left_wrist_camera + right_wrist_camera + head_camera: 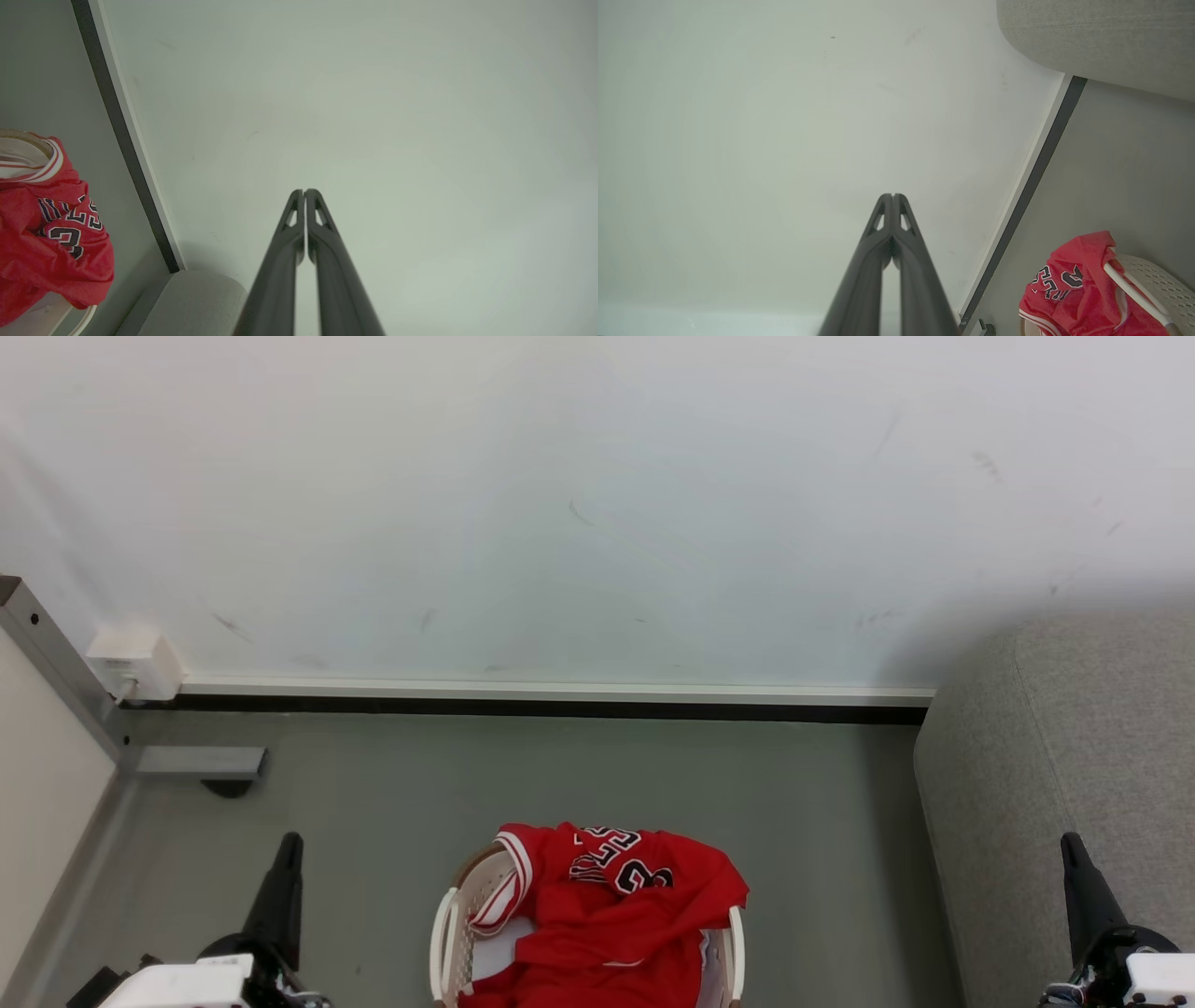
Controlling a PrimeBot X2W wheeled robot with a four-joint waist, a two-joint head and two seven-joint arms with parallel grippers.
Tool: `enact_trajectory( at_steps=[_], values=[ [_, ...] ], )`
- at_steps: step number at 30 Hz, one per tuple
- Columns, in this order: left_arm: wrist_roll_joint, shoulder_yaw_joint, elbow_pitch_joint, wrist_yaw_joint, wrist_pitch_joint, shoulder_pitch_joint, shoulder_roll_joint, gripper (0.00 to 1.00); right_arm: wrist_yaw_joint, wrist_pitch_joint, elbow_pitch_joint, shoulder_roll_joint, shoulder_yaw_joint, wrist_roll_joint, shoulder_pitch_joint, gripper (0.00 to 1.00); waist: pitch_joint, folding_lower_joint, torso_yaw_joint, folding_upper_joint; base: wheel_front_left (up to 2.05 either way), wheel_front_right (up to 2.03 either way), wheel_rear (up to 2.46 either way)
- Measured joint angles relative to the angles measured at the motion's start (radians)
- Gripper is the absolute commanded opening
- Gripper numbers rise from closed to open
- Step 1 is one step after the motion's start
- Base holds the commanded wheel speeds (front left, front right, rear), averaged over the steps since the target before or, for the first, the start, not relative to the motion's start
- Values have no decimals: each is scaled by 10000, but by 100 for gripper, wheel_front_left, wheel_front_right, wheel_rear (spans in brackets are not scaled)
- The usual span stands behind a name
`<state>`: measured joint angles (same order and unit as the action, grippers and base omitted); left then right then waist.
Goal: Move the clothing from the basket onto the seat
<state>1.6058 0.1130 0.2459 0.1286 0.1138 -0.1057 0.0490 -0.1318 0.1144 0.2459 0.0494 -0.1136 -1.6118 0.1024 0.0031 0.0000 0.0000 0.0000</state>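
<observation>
The red clothing (616, 915) lies heaped in the white perforated basket (446, 933) on the floor at the bottom centre of the head view; a jersey with black-and-white lettering is on top. It also appears as the clothing (46, 238) and the clothing (1078, 289) in the wrist views. The grey seat (1064, 784) stands to the right of the basket. My left gripper (289, 845) is raised left of the basket, shut and empty, its tips (303, 192) pointing at the wall. My right gripper (1069, 845) is in front of the seat, shut and empty, tips (893, 196) together.
A white wall with a white-and-black skirting board (560, 700) runs behind the basket. A white socket box (135, 663) and a metal frame leg (201, 763) sit at the left. Grey floor (560, 775) lies between basket and wall.
</observation>
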Motion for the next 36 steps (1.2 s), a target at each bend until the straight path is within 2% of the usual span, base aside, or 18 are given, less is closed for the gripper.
enact_trajectory(
  at_steps=[36],
  values=[
    [0,0,0,0,0,0,0,0,0,0,0,0,0,-2,0,0,0,0,0,0,0,0,0]
  ],
)
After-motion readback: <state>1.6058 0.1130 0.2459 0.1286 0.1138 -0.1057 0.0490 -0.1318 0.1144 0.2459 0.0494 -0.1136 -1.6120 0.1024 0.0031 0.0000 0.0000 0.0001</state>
